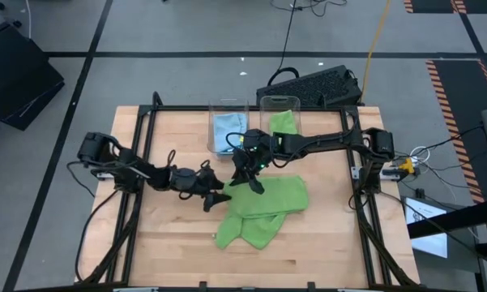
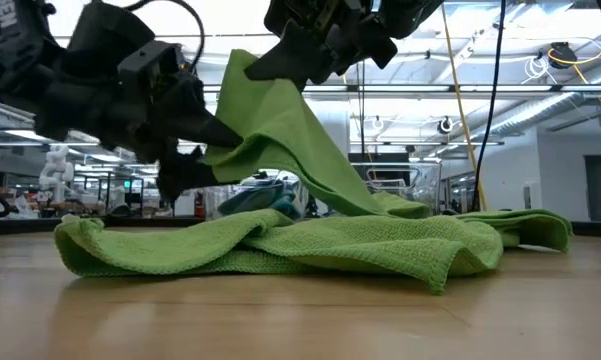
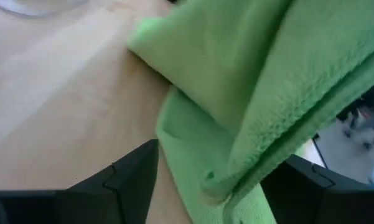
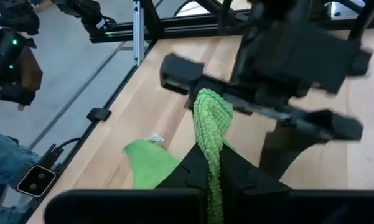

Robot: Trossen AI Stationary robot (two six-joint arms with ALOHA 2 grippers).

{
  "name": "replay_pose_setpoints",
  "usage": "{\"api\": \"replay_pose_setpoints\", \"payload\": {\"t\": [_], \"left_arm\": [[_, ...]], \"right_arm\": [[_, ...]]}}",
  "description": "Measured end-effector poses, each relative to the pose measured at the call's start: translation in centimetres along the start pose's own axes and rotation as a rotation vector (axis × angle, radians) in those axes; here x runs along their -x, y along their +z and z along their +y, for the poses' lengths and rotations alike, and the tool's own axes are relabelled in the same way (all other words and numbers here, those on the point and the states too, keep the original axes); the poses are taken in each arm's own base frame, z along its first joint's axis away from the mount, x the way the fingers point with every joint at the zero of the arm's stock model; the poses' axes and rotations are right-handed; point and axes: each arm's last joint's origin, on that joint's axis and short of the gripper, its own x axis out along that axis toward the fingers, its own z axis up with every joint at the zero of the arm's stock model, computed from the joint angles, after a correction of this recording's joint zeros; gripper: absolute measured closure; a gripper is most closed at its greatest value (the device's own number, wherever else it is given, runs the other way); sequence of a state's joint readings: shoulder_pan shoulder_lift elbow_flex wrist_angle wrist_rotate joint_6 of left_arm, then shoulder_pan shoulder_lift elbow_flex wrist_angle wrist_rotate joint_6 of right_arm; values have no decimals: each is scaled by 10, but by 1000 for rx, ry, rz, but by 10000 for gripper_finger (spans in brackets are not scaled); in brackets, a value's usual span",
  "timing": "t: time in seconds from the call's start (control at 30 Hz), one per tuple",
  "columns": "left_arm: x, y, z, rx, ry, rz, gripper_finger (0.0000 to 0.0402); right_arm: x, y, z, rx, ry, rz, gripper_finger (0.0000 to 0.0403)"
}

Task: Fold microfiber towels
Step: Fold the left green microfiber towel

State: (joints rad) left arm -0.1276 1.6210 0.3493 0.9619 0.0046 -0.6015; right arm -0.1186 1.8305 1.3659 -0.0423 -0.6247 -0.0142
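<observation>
High view: a lime green towel (image 1: 263,209) lies rumpled on the wooden table (image 1: 170,251), just in front of the two clear bins (image 1: 227,113); a light blue towel (image 1: 225,130) sits in one bin and a second green towel (image 1: 284,122) in the other. The right gripper (image 1: 251,180) is over the rumpled towel's bin-side edge, the left gripper (image 1: 219,197) beside it.

Low view: the right gripper (image 2: 280,65), clamped together on an edge of the towel (image 2: 310,240), holds it raised well above the table; the left gripper's (image 2: 215,150) fingers stand apart around the hanging fold.

Left wrist view: cloth (image 3: 261,106) hangs between the parted fingers (image 3: 127,177), not yet pinched.

Right wrist view: the towel's edge (image 4: 210,134) is pinched in the closed fingers.

The step looks like securing a second hold; next, the left gripper should close on the edge so both can spread the towel flat.
</observation>
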Motion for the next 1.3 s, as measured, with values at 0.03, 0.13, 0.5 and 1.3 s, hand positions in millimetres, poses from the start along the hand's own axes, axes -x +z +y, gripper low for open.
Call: {"api": "replay_pose_setpoints", "payload": {"t": [0.03,0.13,0.5,1.3], "left_arm": [[-2,-1,1,-12,-14,17,150],[-7,-6,3,-18,-48,75,186],[-6,-2,-1,108,-58,64,389],[49,143,-178,58,-66,178,399]], "right_arm": [[0,0,0,0,0,0,401],[0,0,-1,-1,-1,-2,401],[5,1,-2,-42,-28,5,401],[81,62,105,-229,3,-246,401]]}}
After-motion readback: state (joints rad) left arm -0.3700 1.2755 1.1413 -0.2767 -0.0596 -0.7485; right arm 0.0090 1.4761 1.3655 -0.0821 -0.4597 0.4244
